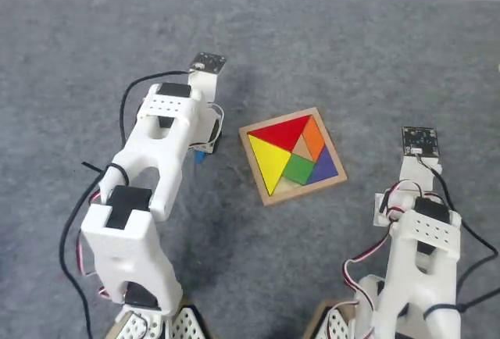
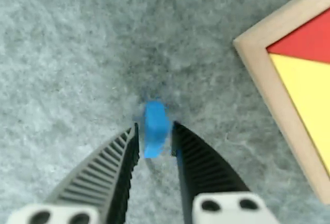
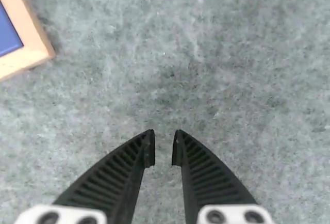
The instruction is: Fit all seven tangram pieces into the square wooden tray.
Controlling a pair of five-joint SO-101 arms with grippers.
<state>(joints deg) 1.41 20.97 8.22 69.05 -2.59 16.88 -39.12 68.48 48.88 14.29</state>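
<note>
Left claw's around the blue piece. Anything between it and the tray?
Nothing visible. Only bare grey carpet lies between the blue piece at the left claw and the near rim of the wooden tray. The right claw is on the tray's far side, off that path.

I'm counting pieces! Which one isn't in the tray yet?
The light blue piece, between the left gripper's open fingers beside the tray; five others lie inside.

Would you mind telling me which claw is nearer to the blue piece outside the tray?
Left. The left claw is open around the blue piece beside the wooden tray; the right claw hangs over carpet on the tray's other side.
</note>
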